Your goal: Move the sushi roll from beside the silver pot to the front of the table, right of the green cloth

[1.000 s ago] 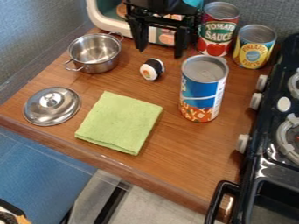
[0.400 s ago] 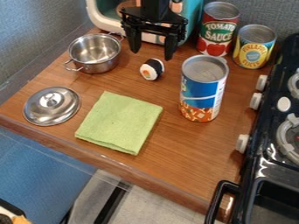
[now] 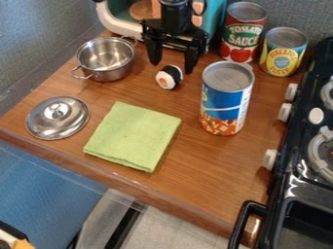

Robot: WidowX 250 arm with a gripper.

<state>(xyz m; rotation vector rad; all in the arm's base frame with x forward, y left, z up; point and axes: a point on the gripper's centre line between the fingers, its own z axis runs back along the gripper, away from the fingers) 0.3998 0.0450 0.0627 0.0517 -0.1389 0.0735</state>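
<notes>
Hanging down with jaws parted wide, gripping nothing: that's how to call the black gripper [image 3: 172, 68]. Just in front of it, find the toy sushi roll [image 3: 169, 78], standing on the wooden counter [image 3: 211, 182]. Looks light, probably firm or slightly yielding, hardly fragile, maybe slippery on its smooth surface; best pinched low across opposite sides. Outward now, to the metal pot [image 3: 107, 60] at the view's left and the tall blue can [image 3: 226, 99] at right, with gaps towards both. Behind, mind the teal box [image 3: 120, 23]; in front, a green cloth [image 3: 133, 136].
</notes>
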